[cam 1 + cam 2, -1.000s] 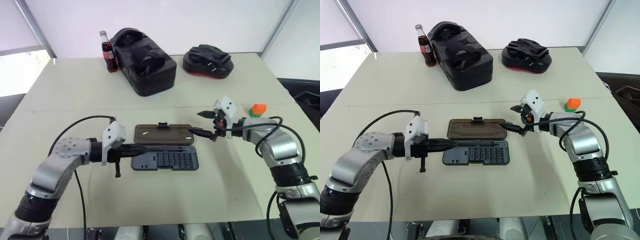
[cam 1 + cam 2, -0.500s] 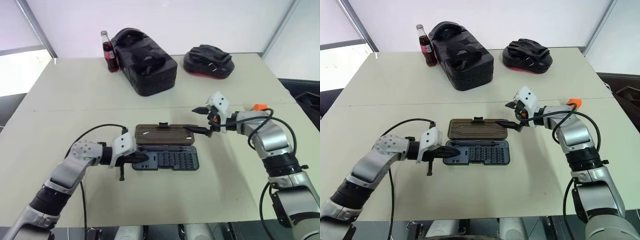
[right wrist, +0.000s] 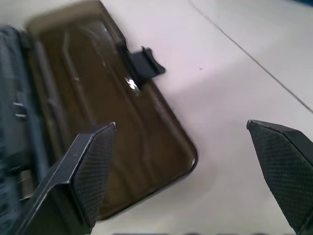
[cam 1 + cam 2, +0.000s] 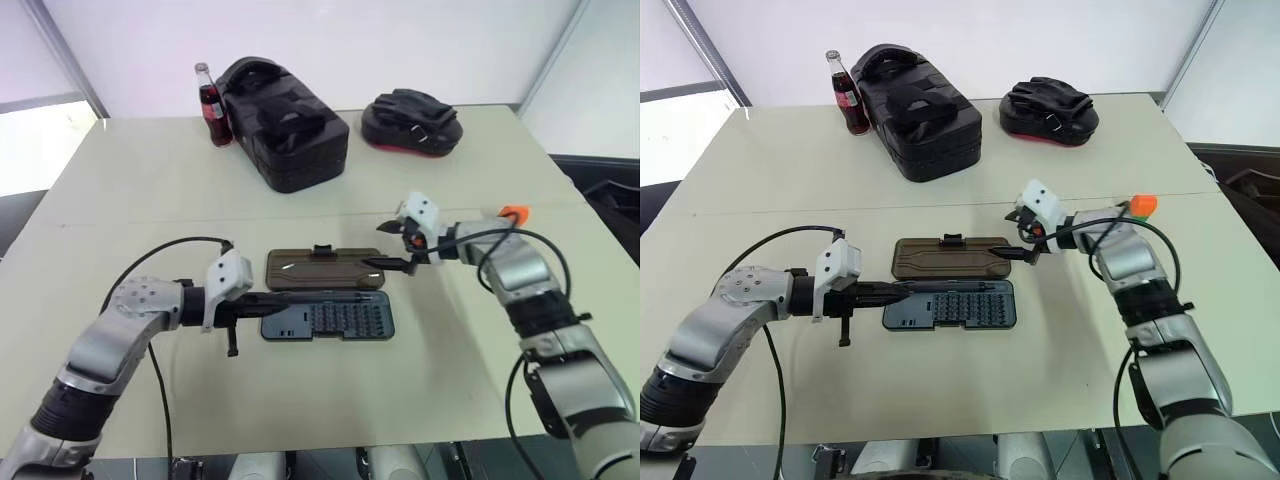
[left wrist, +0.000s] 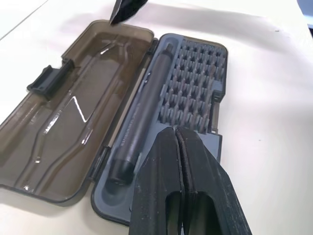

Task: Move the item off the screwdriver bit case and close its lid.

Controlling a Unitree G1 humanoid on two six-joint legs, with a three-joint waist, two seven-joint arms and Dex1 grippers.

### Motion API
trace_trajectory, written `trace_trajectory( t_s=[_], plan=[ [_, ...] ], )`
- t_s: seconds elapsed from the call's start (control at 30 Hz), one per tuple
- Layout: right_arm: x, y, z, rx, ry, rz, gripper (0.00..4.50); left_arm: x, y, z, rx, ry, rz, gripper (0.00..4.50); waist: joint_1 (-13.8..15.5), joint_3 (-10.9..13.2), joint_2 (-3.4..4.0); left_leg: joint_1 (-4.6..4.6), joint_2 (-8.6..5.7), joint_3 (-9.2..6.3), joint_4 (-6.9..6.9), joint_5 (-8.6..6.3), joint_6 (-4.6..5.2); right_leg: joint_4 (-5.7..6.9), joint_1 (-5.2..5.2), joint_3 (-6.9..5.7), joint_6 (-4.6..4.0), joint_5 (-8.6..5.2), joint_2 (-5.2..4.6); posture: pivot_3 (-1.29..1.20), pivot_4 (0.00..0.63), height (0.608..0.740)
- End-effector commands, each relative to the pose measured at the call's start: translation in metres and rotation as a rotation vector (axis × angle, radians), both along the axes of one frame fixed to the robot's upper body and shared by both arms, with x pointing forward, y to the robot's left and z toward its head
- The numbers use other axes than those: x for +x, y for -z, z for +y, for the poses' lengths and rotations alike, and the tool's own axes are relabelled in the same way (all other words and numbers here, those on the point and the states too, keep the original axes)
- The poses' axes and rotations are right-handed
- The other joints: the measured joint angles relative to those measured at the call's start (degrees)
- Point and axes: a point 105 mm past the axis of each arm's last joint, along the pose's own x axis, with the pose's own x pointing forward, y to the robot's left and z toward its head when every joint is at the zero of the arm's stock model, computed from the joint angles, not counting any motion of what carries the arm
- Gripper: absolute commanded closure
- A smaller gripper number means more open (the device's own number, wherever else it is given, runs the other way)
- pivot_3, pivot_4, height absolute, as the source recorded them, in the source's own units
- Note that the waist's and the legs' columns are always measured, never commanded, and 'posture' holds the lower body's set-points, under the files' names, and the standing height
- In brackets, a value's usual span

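Right jaws agape over beige table [image 4: 150, 180].

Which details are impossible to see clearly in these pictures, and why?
- Orange item: mostly hidden behind the right arm in the left eye view; its green base cannot be confirmed.
- Bit shapes in the screwdriver bit case: too small to identify in the left wrist view.
- Case tray in the right wrist view: blurred and cut off by the picture's edge beside the lid.
- Bottle label: too small to read.
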Motion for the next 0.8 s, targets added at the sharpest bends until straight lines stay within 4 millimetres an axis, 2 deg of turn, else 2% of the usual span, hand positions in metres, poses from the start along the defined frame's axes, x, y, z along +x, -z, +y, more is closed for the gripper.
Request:
trace_trajectory(
  t_s=[0.03,0.17,0.23,0.27,0.5,0.67,0.8],
  plan=[
    [0.010,-0.002,0.010,-0.048,-0.040,-0.026,0.00,-0.001,-0.016,0.001,-0.015,-0.007,-0.059,4.47,0.04,0.00,0.00,-0.01,0.00,0.00,0.00,0.00,0.00,0.00,0.00,0.00,0.00,0.00,0.00,0.00,0.150,0.740],
    [0.014,0.013,0.015,-0.140,-0.091,0.037,0.00,-0.007,-0.021,0.003,-0.020,-0.017,-0.059,4.47,0.00,0.01,0.01,-0.02,0.00,0.00,0.00,0.01,-0.02,-0.02,-0.01,0.02,0.00,0.00,-0.02,0.00,0.150,0.740],
    [0.014,0.021,0.015,-0.181,-0.121,0.073,0.57,-0.013,-0.024,0.003,-0.022,-0.016,-0.053,4.50,-0.02,0.00,0.01,-0.02,0.00,0.00,-0.01,0.01,-0.02,-0.03,-0.01,0.02,0.00,0.00,-0.02,0.00,0.150,0.740],
    [0.014,0.023,0.014,-0.192,-0.130,0.082,0.92,-0.015,-0.024,0.003,-0.023,-0.016,-0.051,4.50,0.00,0.00,0.01,-0.01,0.00,0.01,-0.01,0.01,-0.02,-0.03,0.00,0.03,0.00,0.00,-0.02,0.00,0.150,0.740],
    [0.015,0.034,0.008,-0.267,-0.159,0.121,4.43,-0.018,-0.021,0.006,-0.030,-0.051,-0.053,4.50,-0.08,-0.04,-0.01,0.16,-0.01,-0.02,0.00,0.03,-0.06,0.09,0.13,0.05,-0.02,0.00,-0.03,0.00,0.150,0.740],
    [0.016,0.036,0.006,-0.311,-0.188,0.081,4.43,-0.016,-0.016,0.011,-0.035,-0.077,-0.054,4.50,-0.15,-0.11,-0.08,0.19,0.02,-0.08,0.00,0.06,-0.10,0.15,0.13,0.04,-0.03,0.00,0.02,0.00,0.150,0.740],
    [0.011,0.033,0.006,-0.348,-0.292,0.000,4.43,-0.011,-0.017,0.017,-0.042,-0.105,-0.068,4.50,-0.20,-0.11,-0.08,0.19,0.00,-0.08,0.00,0.08,-0.14,0.15,0.13,0.04,-0.04,0.01,0.01,0.00,0.150,0.740]
  ],
)
